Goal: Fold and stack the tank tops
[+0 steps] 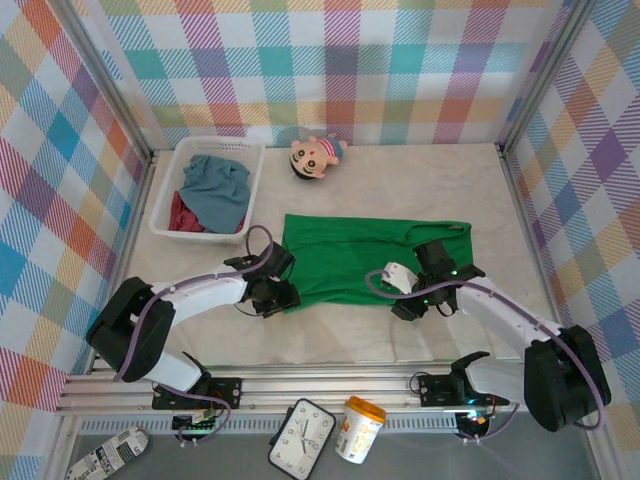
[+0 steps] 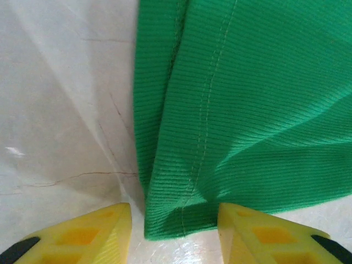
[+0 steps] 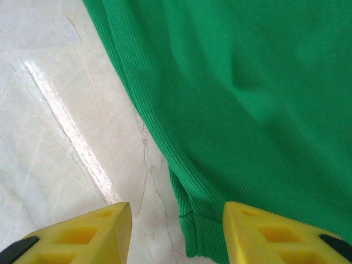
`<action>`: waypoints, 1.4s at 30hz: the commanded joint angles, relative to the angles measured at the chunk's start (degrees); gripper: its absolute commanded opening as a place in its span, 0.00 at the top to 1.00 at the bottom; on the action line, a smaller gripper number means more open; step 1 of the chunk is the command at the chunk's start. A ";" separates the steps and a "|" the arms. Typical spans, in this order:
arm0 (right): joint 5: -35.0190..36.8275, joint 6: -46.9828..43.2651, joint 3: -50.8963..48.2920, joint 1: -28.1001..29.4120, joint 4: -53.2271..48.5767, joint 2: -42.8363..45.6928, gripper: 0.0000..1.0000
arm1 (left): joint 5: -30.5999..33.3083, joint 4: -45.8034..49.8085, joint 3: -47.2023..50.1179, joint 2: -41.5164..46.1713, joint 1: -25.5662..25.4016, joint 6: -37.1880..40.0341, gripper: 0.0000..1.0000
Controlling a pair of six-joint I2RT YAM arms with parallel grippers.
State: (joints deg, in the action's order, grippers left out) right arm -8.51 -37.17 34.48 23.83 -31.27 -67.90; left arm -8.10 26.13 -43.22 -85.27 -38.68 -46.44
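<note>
A bright green tank top (image 1: 355, 258) lies spread flat on the pale table. The blue-grey tank top (image 1: 215, 185) sits crumpled over the dark red one (image 1: 181, 216) in the white basket (image 1: 167, 192) at the back left. My left gripper (image 1: 276, 296) is down at the green top's near left corner (image 2: 170, 217). Its yellow fingers (image 2: 104, 231) stand apart on either side of that corner, open (image 2: 173, 223). My right gripper (image 1: 414, 302) is low at the near right corner (image 3: 212, 236), open (image 3: 177, 223), with the hem close to its right finger (image 3: 264, 234).
A big-headed doll (image 1: 318, 155) lies at the back, beside the basket. Plaid walls close in the table on three sides. Past the near rail lie a clock (image 1: 301, 438), a yellow-lidded tub (image 1: 358, 428) and a printed packet (image 1: 105, 455).
</note>
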 commanded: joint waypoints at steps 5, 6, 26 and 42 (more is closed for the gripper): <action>4.85 -3.81 -0.84 2.14 3.39 -4.47 0.55 | 1.52 -0.72 1.22 -1.36 -0.79 0.84 0.66; 5.95 -4.00 -1.03 2.18 3.59 -5.06 0.56 | 1.73 -0.75 1.26 -1.51 -0.76 1.14 0.69; 8.24 0.09 -0.61 7.87 -7.62 -1.65 0.93 | 6.55 12.55 -5.21 1.63 -0.61 8.79 1.00; 6.32 -2.19 9.50 2.33 -12.66 -4.23 0.94 | 4.58 19.23 -18.63 -2.58 4.42 15.11 1.00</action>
State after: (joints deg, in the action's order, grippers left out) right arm -0.36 -38.15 41.12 27.46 -42.57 -70.02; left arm -2.55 43.46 -59.35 -85.32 -35.44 -33.67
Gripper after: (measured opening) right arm 0.069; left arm 0.047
